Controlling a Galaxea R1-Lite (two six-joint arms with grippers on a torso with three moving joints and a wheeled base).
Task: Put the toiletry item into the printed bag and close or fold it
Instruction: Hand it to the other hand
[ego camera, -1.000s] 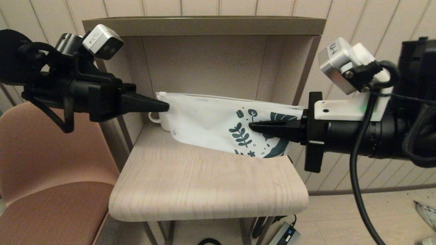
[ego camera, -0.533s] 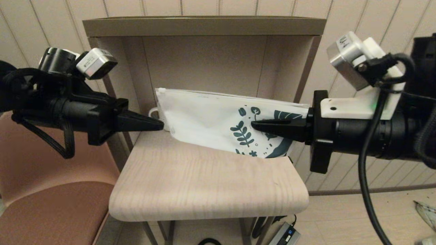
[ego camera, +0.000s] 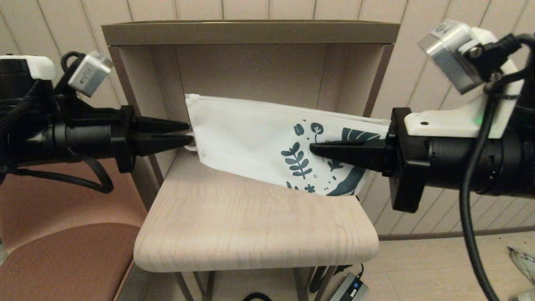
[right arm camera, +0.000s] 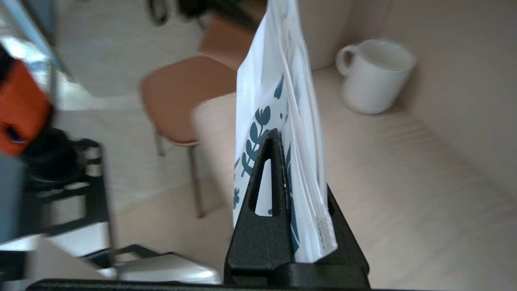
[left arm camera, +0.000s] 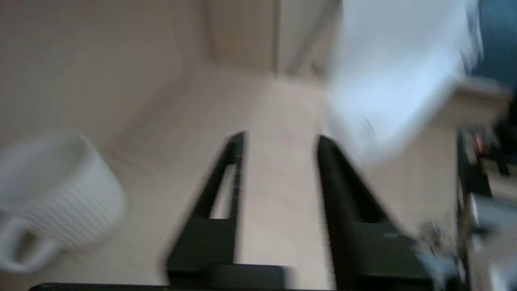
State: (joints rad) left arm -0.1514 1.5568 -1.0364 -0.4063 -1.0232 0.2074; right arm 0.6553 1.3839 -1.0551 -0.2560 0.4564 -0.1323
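The printed bag (ego camera: 246,133) hangs edge-up above the wooden shelf, white with teal leaves at its right end. My right gripper (ego camera: 311,149) is shut on that printed end; in the right wrist view the bag (right arm camera: 278,81) stands pinched between the jaws of the gripper (right arm camera: 291,139). My left gripper (ego camera: 189,133) is open, its tips just beside the bag's plain left edge and holding nothing. In the left wrist view this gripper (left arm camera: 281,139) points at bare shelf, with the bag (left arm camera: 387,81) off to one side. The toiletry item is out of view.
A ribbed white mug (right arm camera: 373,76) stands in the back left corner of the shelf (ego camera: 250,225), mostly hidden behind the bag in the head view. The niche's side walls and top board (ego camera: 250,31) close it in. A brown chair (ego camera: 62,251) stands to the left.
My left gripper has come off the bag's top left corner, drawn back left, turned and opened. My right arm has pulled slightly right and up with the bag.
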